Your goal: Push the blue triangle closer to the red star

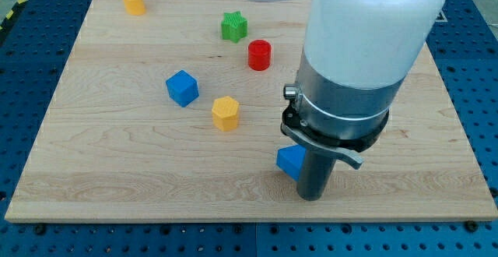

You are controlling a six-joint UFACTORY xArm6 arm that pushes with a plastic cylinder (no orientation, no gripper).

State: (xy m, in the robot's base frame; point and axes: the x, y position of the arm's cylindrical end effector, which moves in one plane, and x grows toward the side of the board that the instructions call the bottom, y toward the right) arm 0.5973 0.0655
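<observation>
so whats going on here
A robot arm is pushing small blocks around a wooden board. Its lower end sits right beside a blue block near the view's bottom; my tip itself is visible, but contact can't be confirmed. No red star shows: the only red piece is a red cylinder further up, by a green star.

Pale matt wooden board, visible grain. Small blue plastic triangle block, smooth. Glossy white arm housing above grey metal collar.
</observation>
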